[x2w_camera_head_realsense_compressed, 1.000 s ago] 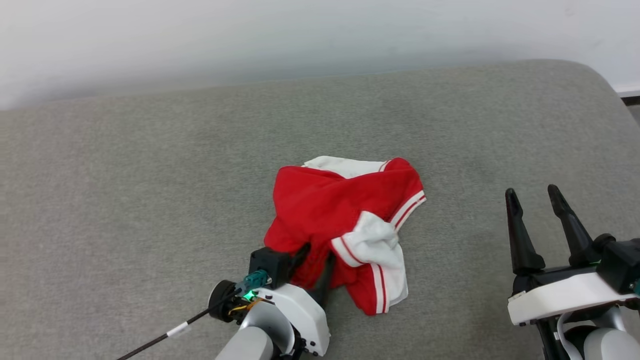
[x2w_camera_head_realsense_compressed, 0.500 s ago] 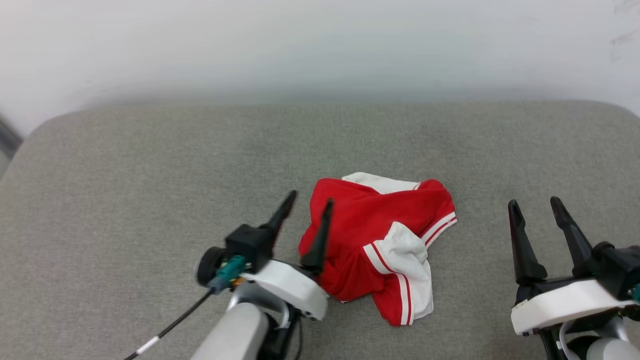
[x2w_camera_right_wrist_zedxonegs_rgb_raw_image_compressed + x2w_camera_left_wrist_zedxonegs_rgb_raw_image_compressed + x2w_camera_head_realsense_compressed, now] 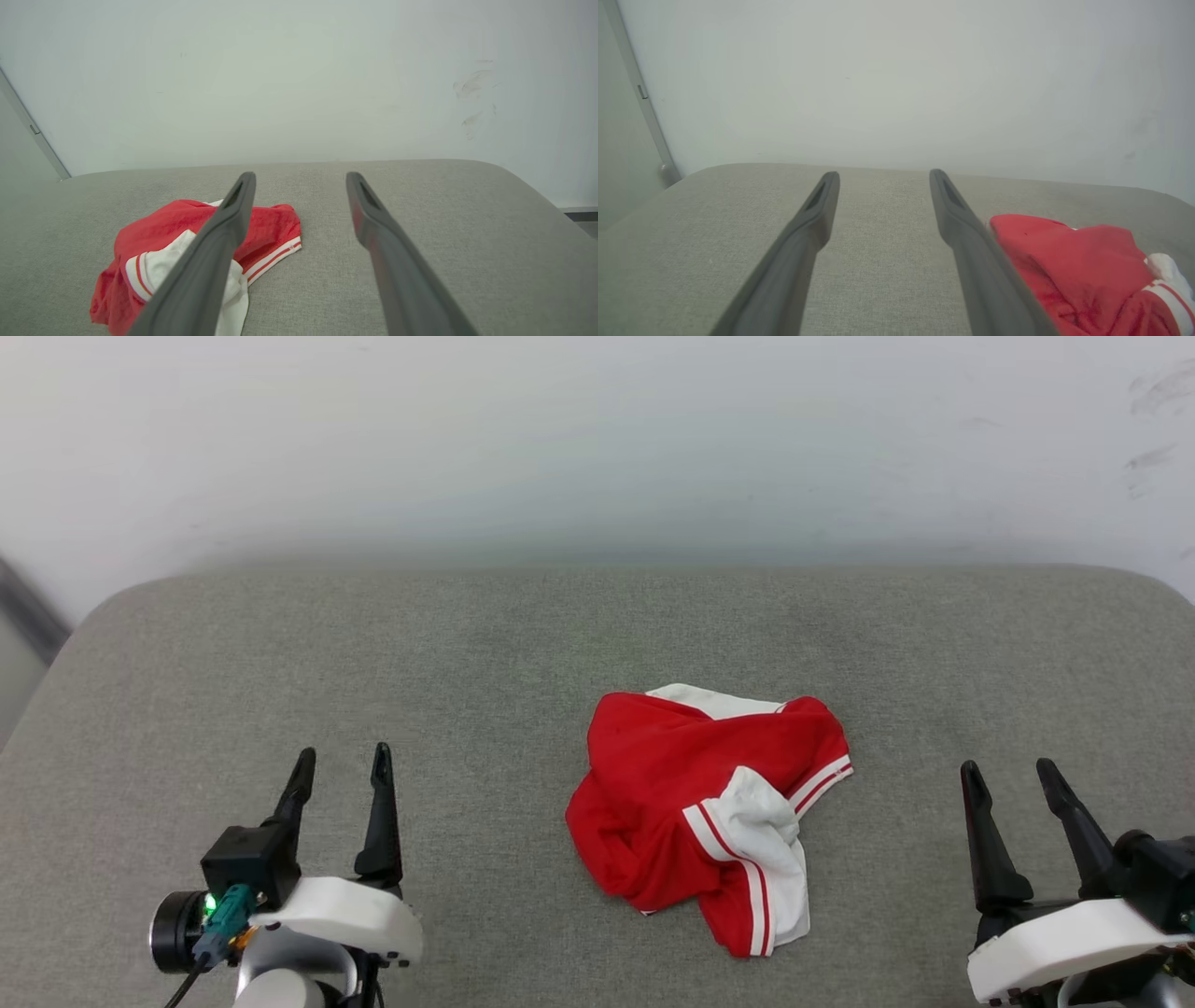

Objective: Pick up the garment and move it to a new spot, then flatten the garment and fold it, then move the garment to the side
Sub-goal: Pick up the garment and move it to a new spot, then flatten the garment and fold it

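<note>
Standing with jaws spread and empty, the left tool (image 3: 342, 758) and the right tool (image 3: 1008, 770) flank the garment (image 3: 653, 803), neither touching it. It lies crumpled in a heap on the grey padded surface (image 3: 420, 653), between them. Light, limp cloth, I judge; it will sag and slip. Pinch the striped sleeve hem (image 3: 820, 782) or the red edge nearest each tool.

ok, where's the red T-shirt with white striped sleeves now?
In the head view the red T-shirt with white striped sleeves lies on the grey fabric surface, right of centre, between the open left gripper and open right gripper, touching neither.
</note>
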Tool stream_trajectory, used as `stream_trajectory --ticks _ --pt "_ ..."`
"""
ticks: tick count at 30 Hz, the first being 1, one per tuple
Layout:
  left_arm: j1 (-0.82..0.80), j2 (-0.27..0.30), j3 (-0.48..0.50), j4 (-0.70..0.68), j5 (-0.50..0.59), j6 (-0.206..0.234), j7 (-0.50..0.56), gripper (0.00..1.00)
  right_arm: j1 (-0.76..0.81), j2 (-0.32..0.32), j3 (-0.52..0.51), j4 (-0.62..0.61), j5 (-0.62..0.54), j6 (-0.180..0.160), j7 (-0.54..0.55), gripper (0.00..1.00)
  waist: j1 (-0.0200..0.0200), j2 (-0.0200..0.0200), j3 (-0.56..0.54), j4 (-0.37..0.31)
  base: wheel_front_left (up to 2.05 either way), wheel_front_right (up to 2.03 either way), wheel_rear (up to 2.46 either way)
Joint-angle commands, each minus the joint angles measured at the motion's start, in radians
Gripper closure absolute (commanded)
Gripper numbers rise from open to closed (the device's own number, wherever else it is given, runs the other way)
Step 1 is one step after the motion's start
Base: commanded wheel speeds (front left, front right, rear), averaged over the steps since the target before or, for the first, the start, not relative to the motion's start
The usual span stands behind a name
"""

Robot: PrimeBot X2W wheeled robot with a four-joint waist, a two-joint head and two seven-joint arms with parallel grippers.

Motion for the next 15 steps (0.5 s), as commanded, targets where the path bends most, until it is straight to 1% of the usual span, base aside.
stream_trajectory --ticks 1,4,8,15 --pt "0.013 0.007 0.000 -0.010 0.001 0.003 -0.002 0.00 0.013 0.001 -0.001 -0.004 -0.003 -0.001 0.002 0.00 0.0001 0.0000 -0.001 -0.001 0.00 0.00 0.00" --pt "0.040 0.020 -0.005 -0.042 0.000 0.003 0.013 0.00 0.021 0.001 -0.007 -0.009 -0.006 -0.001 0.006 0.00 0.0001 0.0000 -0.002 -0.001 0.00 0.00 0.00" --pt "0.060 0.023 -0.015 -0.073 0.004 0.010 0.030 0.00 0.019 0.001 -0.006 -0.014 -0.006 -0.001 0.009 0.00 0.0001 0.0000 -0.002 -0.003 0.00 0.00 0.00" --pt "0.066 0.029 -0.019 -0.092 -0.003 0.016 0.039 0.00 0.006 0.001 -0.005 -0.018 -0.005 -0.001 0.011 0.00 0.0001 0.0000 0.000 -0.006 0.00 0.00 0.00"
